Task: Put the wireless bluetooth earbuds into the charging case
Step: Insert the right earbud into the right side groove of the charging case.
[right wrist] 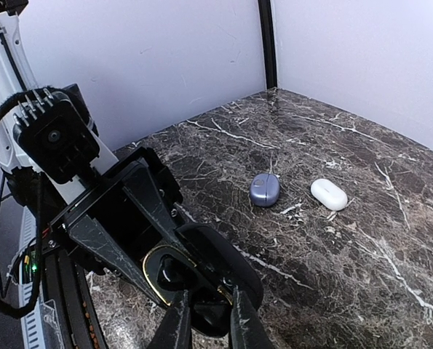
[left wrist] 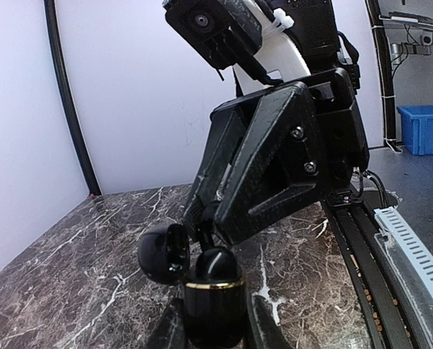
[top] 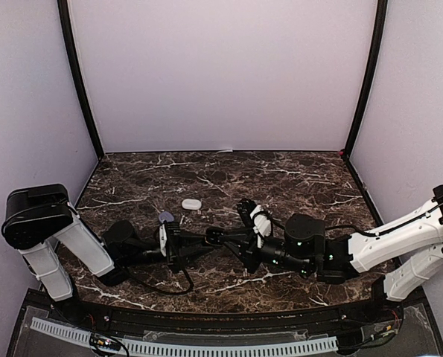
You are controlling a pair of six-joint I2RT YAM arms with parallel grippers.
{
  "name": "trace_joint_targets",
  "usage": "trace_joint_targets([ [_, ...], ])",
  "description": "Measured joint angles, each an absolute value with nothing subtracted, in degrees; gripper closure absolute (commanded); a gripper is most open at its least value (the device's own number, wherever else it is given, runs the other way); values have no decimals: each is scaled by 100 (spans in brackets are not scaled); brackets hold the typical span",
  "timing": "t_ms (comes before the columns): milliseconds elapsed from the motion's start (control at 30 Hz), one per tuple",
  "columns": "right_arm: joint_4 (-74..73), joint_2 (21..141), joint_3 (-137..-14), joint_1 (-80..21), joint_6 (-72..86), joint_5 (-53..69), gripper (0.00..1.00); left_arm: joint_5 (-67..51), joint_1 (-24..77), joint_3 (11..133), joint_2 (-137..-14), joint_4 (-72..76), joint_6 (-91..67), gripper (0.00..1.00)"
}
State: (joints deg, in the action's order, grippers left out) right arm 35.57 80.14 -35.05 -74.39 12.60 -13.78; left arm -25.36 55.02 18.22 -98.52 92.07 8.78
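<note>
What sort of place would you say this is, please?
Probably a lab robot cell: a marble-patterned tabletop boxed in by white panels on black posts, two arms mounted at its near edge, and a blue storage bin outside.

Top camera overlooks the whole table [top: 281, 178]; wrist cameras face each other closely across the black case [right wrist: 176, 278].

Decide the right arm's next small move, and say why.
Probably ease the right gripper open to release the black case: the left gripper holds it open, and the right jaws are closed on it. Which part they pinch is unclear.
</note>
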Motion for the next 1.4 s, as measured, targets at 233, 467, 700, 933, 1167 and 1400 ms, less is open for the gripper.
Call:
trace_joint_targets([
  [233, 3376, 8014, -3577, -7450, 1267, -1531, 98, -2462, 5502, 1822, -9859, 9201, 878, 99],
  [467, 3256, 8016, -3594, -7481, 1260, -1647, 94, -2460, 5502, 1822, -9859, 9201, 875, 100],
  [700, 3089, 8156, -3778, -7509, 1260, -1767, 91, -2410, 5485, 1822, -9876, 9164, 873, 100],
  [933, 2897, 8252, -3911, -7544, 1258, -1933, 91, -2353, 5476, 1815, -9922, 9150, 836, 100],
  [1167, 2823, 8252, -3938, -7564, 1286, -1988, 86, -2346, 5476, 1815, -9922, 9142, 823, 99],
  [1400, 2648, 8217, -3999, -7566, 1468, -2018, 76, -2292, 5487, 1815, -9922, 9144, 749, 99],
])
